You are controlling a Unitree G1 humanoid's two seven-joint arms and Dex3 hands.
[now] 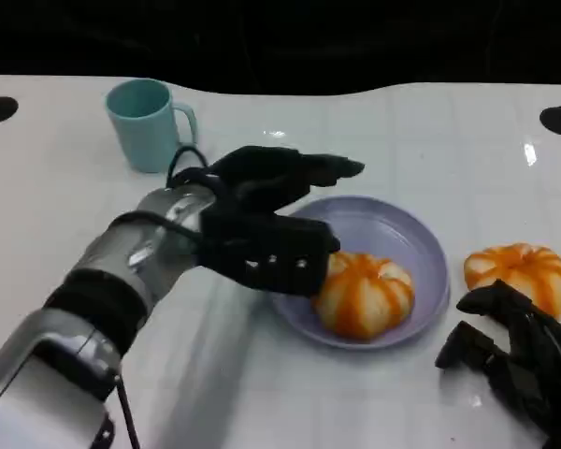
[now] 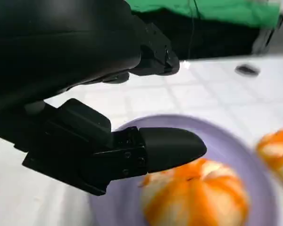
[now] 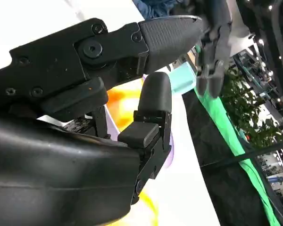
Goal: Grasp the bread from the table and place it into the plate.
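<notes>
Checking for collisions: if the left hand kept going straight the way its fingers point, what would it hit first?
Probably nothing close. The left hand points over the plate's far rim toward bare table. The bread in the plate lies below that line, though height is unclear.

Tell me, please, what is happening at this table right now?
One bread already lies in the purple plate. The left hand hovers over the plate's near side with its fingers apart, holding nothing. A second bread lies on the table right of the plate, beside the empty right hand. A teal cup stands further back.
</notes>
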